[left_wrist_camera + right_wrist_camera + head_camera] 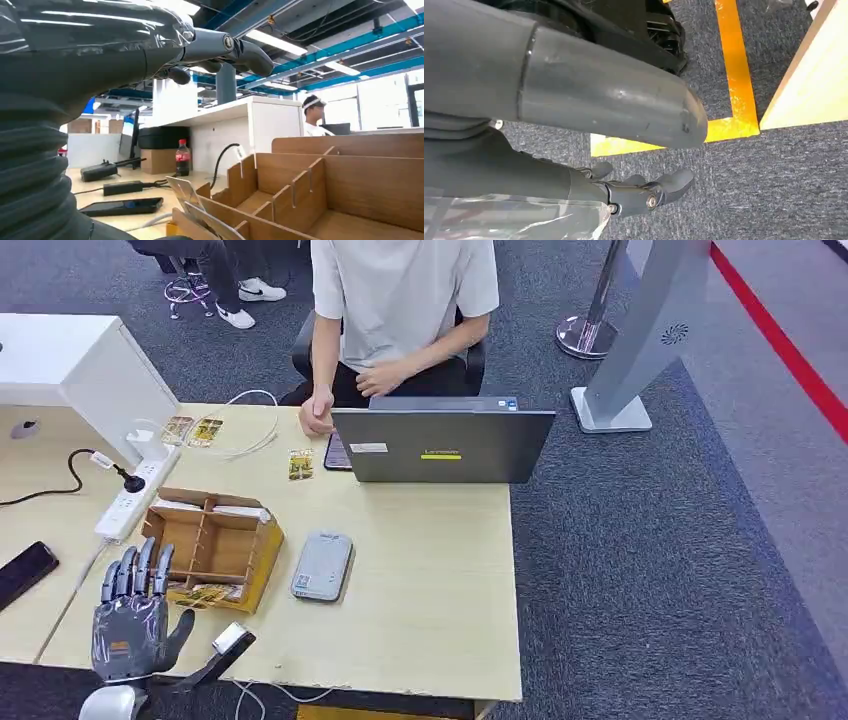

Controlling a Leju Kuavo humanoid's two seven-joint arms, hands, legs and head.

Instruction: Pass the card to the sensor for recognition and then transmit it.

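**Left robot hand hovering by the card box, right robot hand hanging over the carpet**

While the left robot hand (pixel 133 612) is hovering at the near left corner of the desk (pixel 430 570), its fingers (pixel 140 570) are pointing up and spread apart, holding nothing. Just beyond the fingertips, a wooden divided box (pixel 215 540) is sitting on the desk, and a yellow-printed card (pixel 205 593) is lying in its near compartment, beside the hand. In the left wrist view, cards (pixel 187 192) are leaning at a tilt against the box's near dividers (pixel 240 180).

Right of the box, a flat grey card sensor (pixel 322 566) is resting on the desk, apart from the hand. A small white-topped camera (pixel 232 639) is mounted on the hand's wrist, just beside the thumb.

Farther out, another card (pixel 300 463) is lying near an open grey laptop (pixel 443 445), and two more cards (pixel 192 430) are sitting by a white power strip (pixel 135 490). A person (pixel 400 300) in a pale shirt is sitting behind the laptop, one hand resting on the desk.

The right robot hand (pixel 634 192) is hanging beside the desk's edge over grey carpet (pixel 774 180) marked with yellow tape (pixel 734 75), its fingers loosely extended and gripping nothing.
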